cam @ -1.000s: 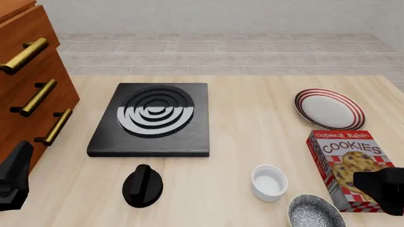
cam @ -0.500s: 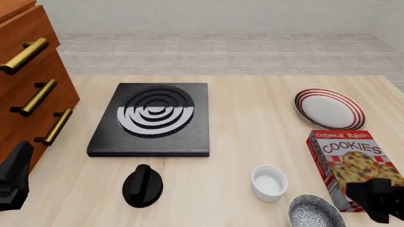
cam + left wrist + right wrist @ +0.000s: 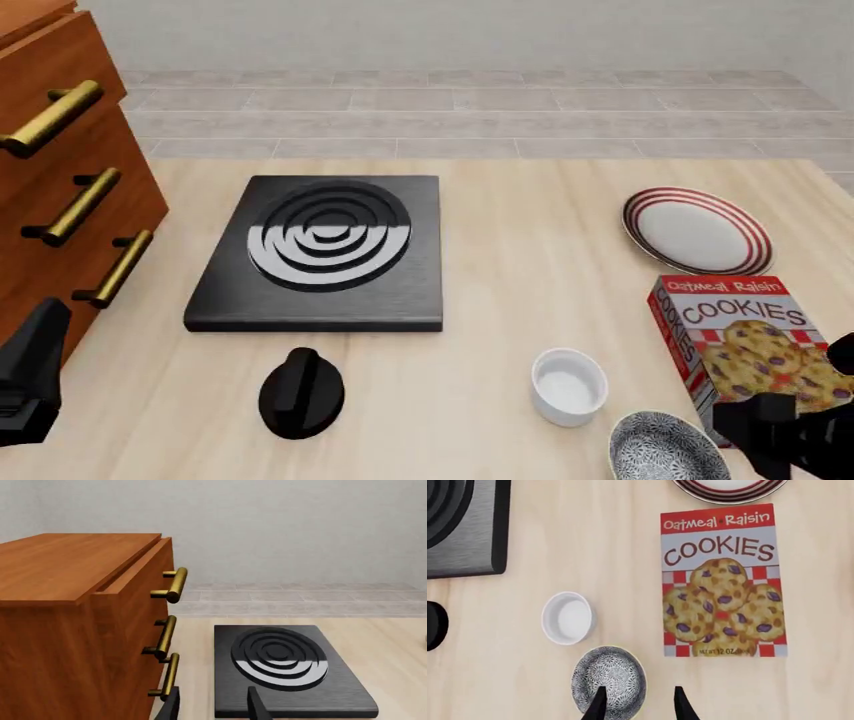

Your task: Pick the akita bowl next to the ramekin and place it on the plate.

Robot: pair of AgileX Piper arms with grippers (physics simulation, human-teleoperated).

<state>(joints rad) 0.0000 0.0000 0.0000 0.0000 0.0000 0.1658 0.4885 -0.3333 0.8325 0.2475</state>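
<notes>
Where it lies flat, cookie box reads "Oatmeal Raisin COOKIES".

Bowl: speckled black-and-white, upright, just beside ramekin.
Ramekin: plain white, upright.
Plate: red-ringed, well apart from ramekin.

Right claw open, pointing down; left claw open.

One bowl, one ramekin, one plate
</notes>
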